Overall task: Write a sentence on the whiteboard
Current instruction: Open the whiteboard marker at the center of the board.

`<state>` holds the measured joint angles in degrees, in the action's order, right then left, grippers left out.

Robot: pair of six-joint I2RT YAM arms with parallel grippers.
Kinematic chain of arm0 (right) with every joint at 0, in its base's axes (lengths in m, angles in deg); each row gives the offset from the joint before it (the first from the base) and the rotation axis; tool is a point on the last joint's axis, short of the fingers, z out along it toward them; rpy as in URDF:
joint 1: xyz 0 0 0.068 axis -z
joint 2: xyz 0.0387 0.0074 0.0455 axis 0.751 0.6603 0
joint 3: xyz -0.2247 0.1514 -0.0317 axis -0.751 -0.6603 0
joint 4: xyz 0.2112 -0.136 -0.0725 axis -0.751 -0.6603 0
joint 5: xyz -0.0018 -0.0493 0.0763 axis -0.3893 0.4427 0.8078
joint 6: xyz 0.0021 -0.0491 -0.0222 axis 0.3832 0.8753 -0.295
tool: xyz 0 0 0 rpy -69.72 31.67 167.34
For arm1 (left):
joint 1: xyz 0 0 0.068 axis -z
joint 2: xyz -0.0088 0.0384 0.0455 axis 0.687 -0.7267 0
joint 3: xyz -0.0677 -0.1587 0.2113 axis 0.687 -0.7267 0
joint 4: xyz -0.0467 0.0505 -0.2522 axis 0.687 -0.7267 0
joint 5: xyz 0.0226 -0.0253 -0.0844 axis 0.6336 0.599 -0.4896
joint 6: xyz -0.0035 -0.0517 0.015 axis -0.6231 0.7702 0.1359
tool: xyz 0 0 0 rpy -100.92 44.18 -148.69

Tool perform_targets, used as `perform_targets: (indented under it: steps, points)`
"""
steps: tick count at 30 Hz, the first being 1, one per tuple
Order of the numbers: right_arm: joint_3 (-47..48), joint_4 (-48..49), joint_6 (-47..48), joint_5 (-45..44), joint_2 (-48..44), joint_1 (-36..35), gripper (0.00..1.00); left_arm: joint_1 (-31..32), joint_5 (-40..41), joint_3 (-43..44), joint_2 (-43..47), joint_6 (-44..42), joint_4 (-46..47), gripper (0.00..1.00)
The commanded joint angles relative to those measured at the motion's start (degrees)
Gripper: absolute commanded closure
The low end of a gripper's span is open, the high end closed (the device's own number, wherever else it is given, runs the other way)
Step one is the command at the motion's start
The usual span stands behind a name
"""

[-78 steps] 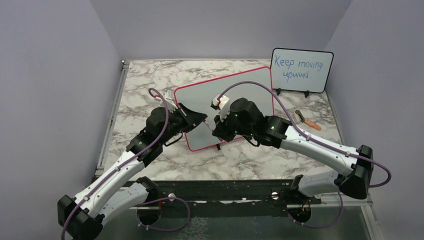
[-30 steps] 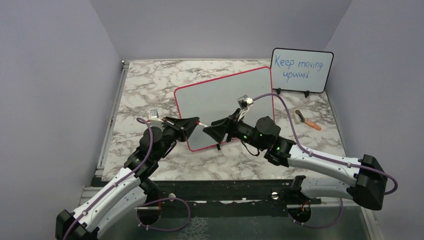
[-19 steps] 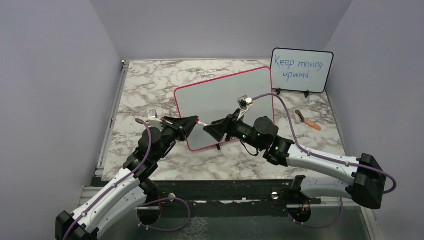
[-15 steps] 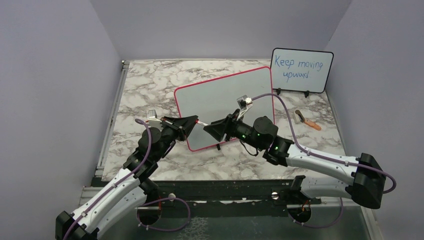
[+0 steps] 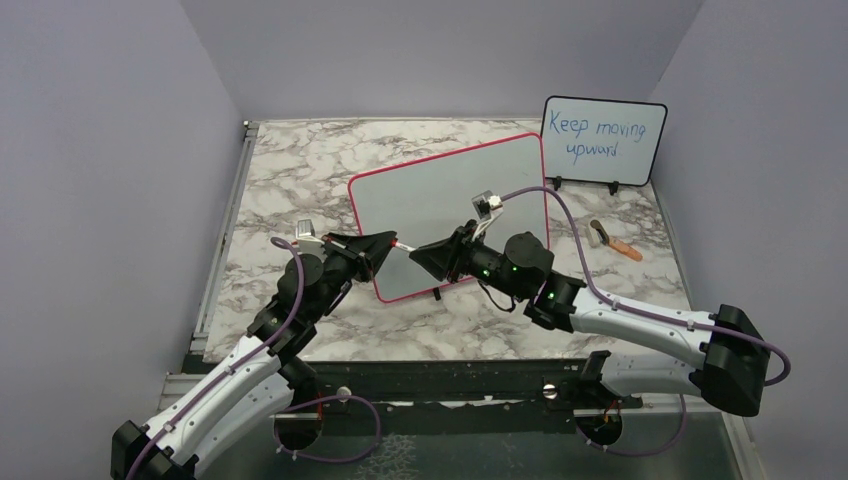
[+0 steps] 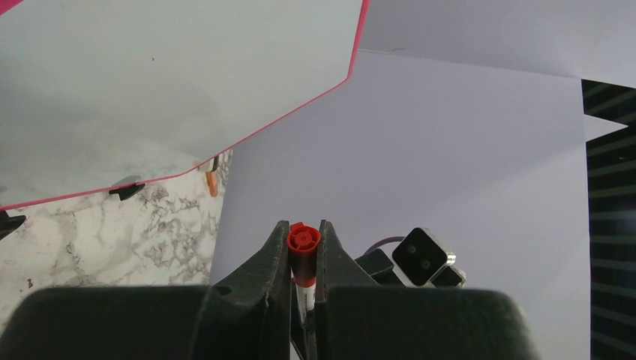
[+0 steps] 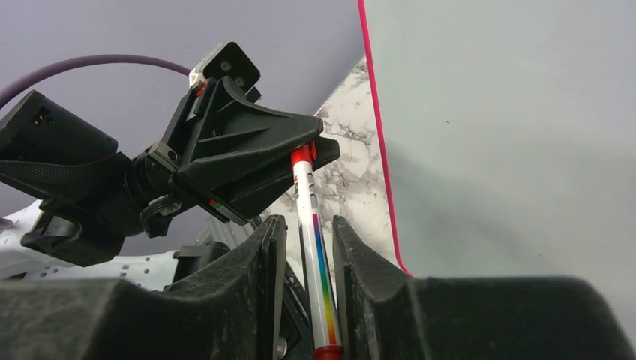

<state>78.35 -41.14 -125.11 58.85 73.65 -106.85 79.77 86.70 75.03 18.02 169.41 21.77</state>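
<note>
Risk noted first: the marker (image 7: 315, 225) was bridged between both arms, so any fault in the hand-over would be paid for at once. The left gripper (image 6: 304, 229) was seen clamped hard on the red cap (image 6: 304, 238) end, fingers pressed flat to either side. The right gripper (image 7: 308, 219) was set around the white barrel, with its jaws drawn near. A gap appeared on each side, so the barrel was not yet pinched. If a pull were made on a loose pinch, the barrel would likely slide through the fingers and the cap would stay on. The marker could also be dropped to the marble table (image 5: 300, 160). If the pull were made off the marker's axis, the barrel could be levered and twisted out of one grip. A sudden release of the cap was judged a second hazard: an arm could be jerked back into the whiteboard (image 5: 440, 190), which stood propped on small feet and might be shoved or tipped, or marked by a bare tip. No red sentence was found on the whiteboard, and its face was blank. The whiteboard stood just behind the meeting point of the two grippers, with its lower near edge beside them. No contact with it was seen. The smaller black-framed board (image 5: 604, 140) with blue writing stood well apart at the far right
</note>
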Motion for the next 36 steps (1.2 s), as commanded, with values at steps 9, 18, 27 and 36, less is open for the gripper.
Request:
perform_targets:
  steps: [9,18,27,36]
  points:
    - [1.3,2.6,0.1,3.6,0.3,-0.1,0.93,0.1,1.2,1.0,0.1,1.5,0.9,1.0]
    - [-1.5,2.3,0.6,5.0,-3.2,-0.1,1.0,0.1,6.3,0.3,2.0,2.6,0.3,1.0]
    - [-5.7,-0.4,0.8,5.0,-10.0,-0.1,1.0,0.1,11.2,-0.1,3.0,3.5,-0.9,1.0]
    - [-7.8,-6.6,2.4,2.1,-16.1,-0.1,1.0,0.1,14.3,2.5,3.3,-4.2,-5.3,1.0]
